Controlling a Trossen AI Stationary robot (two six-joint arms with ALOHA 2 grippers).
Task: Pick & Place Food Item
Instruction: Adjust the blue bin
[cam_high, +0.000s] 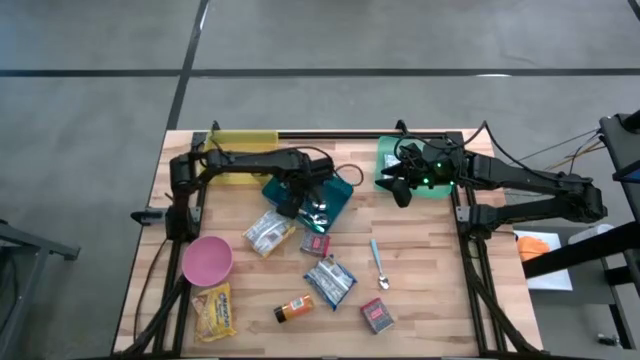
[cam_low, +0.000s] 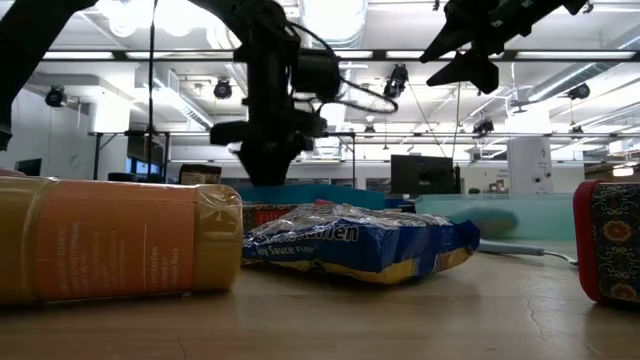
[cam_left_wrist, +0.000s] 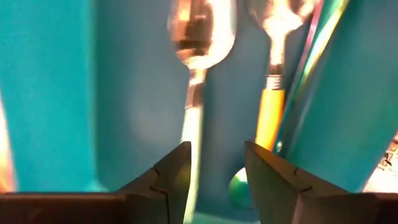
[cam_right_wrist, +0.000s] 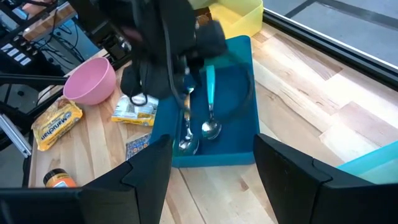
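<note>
My left gripper (cam_high: 291, 206) points down over the blue tray (cam_high: 338, 207), open, its fingers (cam_left_wrist: 168, 180) just above two spoons lying in the tray: a turquoise-handled one (cam_left_wrist: 198, 68) and a yellow-handled one (cam_left_wrist: 271, 112). Nothing is held. Food items lie on the wooden table: a white packet (cam_high: 268, 233), a blue-and-white packet (cam_high: 330, 280), a yellow noodle packet (cam_high: 215, 310) and an orange bottle (cam_high: 293, 308). My right gripper (cam_high: 401, 190) hangs open in the air over the green tray (cam_high: 386, 160), holding nothing.
A pink bowl (cam_high: 207, 260) stands at the left. A yellow bin (cam_high: 243, 140) sits at the far left. Two small red boxes (cam_high: 315, 243) (cam_high: 377, 315) and a blue-handled spoon (cam_high: 379, 264) lie on the table's near half.
</note>
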